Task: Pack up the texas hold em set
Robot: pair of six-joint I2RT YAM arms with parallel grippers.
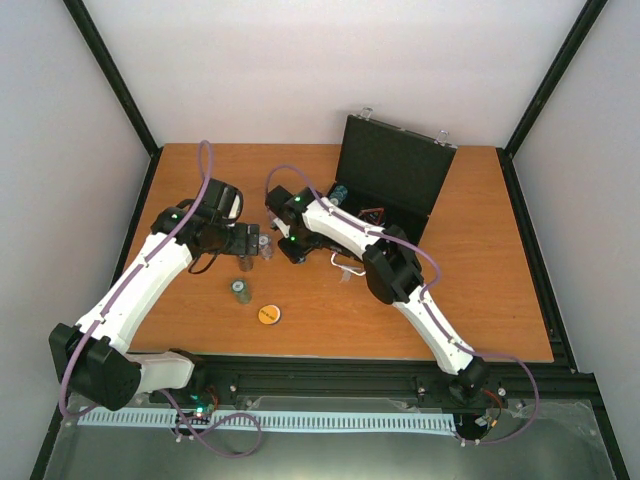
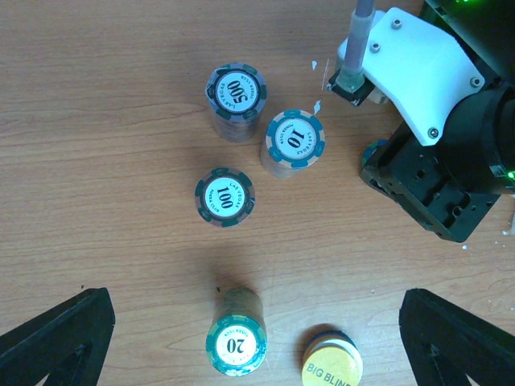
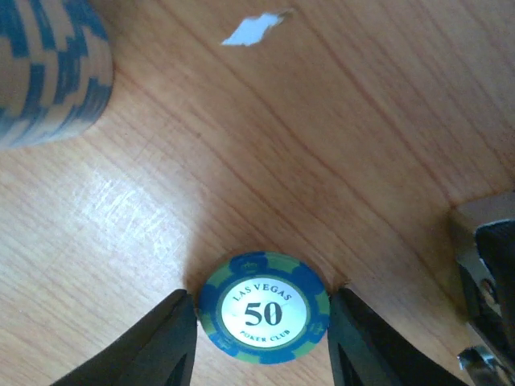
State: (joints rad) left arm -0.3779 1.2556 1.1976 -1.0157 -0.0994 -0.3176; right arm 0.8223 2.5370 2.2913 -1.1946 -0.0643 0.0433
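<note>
Orange-brown wooden tabletop (image 1: 480,280) underfoot: the right gripper (image 3: 259,322) sits half-narrowed astride the blue-and-green "50" poker-chip stack (image 3: 264,312), a finger on each side; I can't tell if it pinches. The left gripper (image 2: 257,322) gapes wide nearby. The open black rectangular case (image 1: 390,170) lies beyond, rightward.

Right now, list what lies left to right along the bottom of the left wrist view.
End effector finger → 20 chip stack → yellow Big Blind disc → other end effector finger.
</note>
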